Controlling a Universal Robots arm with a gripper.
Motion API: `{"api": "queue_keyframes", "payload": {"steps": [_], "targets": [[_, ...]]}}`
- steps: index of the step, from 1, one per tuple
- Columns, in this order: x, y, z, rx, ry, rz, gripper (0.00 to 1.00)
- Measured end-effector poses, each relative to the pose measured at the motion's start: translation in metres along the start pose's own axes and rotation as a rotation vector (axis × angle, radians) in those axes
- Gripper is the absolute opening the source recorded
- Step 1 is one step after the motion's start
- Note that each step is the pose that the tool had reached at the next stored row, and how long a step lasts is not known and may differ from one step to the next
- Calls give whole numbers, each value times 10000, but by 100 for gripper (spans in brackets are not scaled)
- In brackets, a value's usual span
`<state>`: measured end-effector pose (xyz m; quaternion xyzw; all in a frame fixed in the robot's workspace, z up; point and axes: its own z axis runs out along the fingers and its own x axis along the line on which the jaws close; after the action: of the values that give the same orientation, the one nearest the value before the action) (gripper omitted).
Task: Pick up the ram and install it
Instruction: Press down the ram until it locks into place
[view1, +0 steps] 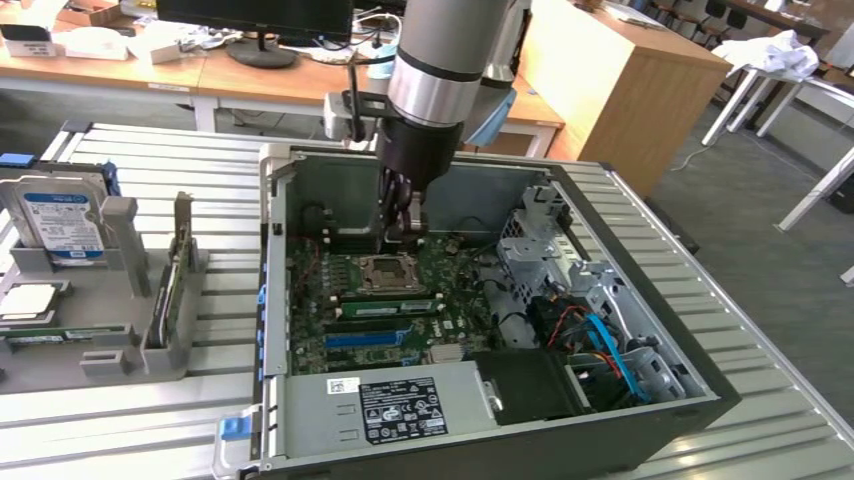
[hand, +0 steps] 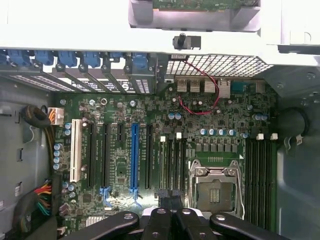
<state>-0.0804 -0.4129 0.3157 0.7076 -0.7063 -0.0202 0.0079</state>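
A long thin green ram (view1: 166, 300) stands on edge in the grey holder (view1: 134, 335) outside the case, at the exterior view's left. The wrist view does not show it or that holder. A second green stick with dark chips (view1: 387, 305) sits in a black slot beside the CPU socket (view1: 387, 270). My gripper (view1: 404, 238) hangs inside the open computer case just above the motherboard, by the socket (hand: 215, 187). Its fingers (hand: 161, 202) are together, and I see nothing between them (hand: 170, 197).
The case walls (view1: 274, 200) ring the motherboard. A blue slot strip (hand: 134, 155) and black slots lie by the socket. A drive cage (view1: 547, 240) and cables stand at the exterior view's right, a power supply (view1: 387, 405) in front. A hard drive (view1: 60, 220) leans in the holder.
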Motion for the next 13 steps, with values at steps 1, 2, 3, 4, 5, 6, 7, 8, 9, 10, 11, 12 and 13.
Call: {"api": "queue_keyframes", "payload": {"steps": [1,2,3,4,5,6,7,8,9,10,11,12,13], "targets": [[0,0,0,0,0,0,11],[0,0,-1,0,1,0,11],[0,0,-1,-1,2,0,11],[0,-7,-2,-2,3,-3,11],[0,-21,-3,-6,5,0,11],[1,-40,-3,-8,4,0,11],[2,-64,-3,-11,2,-1,11],[2,-89,-5,-14,2,-1,11],[3,-117,-5,-15,2,0,11],[4,-146,-7,-16,2,1,11],[5,-175,-8,-17,1,1,11],[7,-202,-9,-18,3,0,11],[8,-228,-10,-17,2,-1,11]]}}
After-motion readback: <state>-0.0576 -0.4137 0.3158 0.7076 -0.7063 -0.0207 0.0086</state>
